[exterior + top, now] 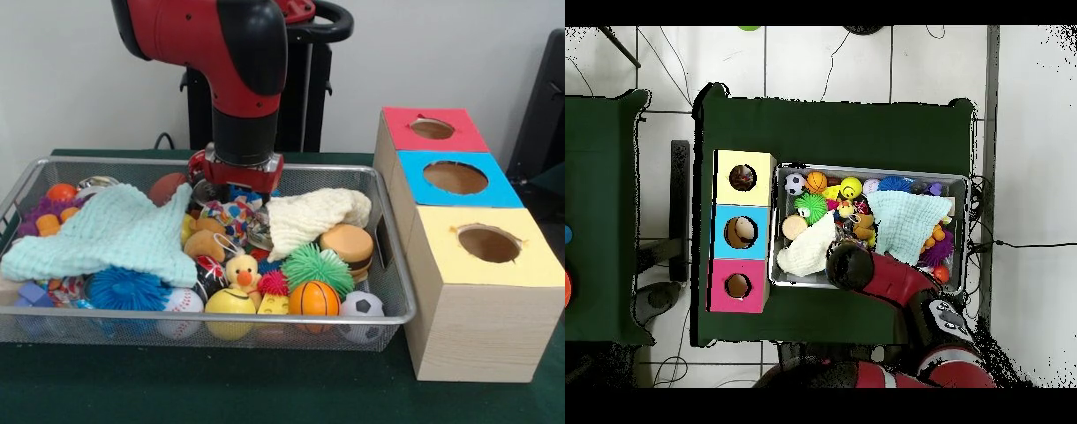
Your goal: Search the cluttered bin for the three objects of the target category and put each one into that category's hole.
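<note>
The silver wire-mesh bin [265, 315] is full of toys and cloths; it also shows in the overhead view [870, 168]. My gripper [234, 187] is lowered into the back middle of the bin, right above a small white cloth with coloured patches [231, 215]. I cannot tell whether it is touching the cloth. In the overhead view the arm [865, 270] hides the gripper and this cloth. No other printed cloth shows. The yellow-surround hole [488, 243] tops the pale wooden box nearest the camera, right of the bin; it also shows in the overhead view [743, 177].
A large mint knitted cloth [115, 231] covers the bin's left half and a cream knitted cloth [313, 216] lies just right of the gripper. A burger toy [347, 245], green spiky ball [311, 266], duck [240, 269] and balls fill the front. The blue hole [455, 177] and red hole [433, 129] lie behind the yellow one.
</note>
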`<move>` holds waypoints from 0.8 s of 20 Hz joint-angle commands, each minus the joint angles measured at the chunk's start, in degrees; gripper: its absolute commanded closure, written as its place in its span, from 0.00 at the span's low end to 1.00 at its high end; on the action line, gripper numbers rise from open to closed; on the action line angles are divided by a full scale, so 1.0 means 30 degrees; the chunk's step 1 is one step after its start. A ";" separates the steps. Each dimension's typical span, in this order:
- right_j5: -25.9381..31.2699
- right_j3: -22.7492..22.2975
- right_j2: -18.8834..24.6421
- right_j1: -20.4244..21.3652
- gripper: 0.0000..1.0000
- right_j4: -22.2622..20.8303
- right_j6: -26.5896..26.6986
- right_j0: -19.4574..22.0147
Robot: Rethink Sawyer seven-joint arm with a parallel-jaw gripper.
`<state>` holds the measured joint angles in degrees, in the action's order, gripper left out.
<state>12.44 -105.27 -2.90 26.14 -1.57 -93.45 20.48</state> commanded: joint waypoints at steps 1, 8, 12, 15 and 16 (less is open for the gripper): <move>-0.1528 0.1593 0.1645 -0.1236 0.00 0.0280 -0.2920 0.0113; -0.0977 0.1465 0.2276 -0.0878 0.00 0.0155 -0.2382 0.0601; -0.1191 0.1397 0.2372 -0.0583 1.00 -0.0048 -0.2280 0.0584; -0.1408 0.1153 0.2747 -0.0332 1.00 -0.0016 -0.2367 0.0860; -0.1629 0.1140 0.2836 -0.0289 1.00 -0.0069 -0.2386 0.0933</move>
<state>11.75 -104.88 -1.85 25.52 -1.59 -93.45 21.41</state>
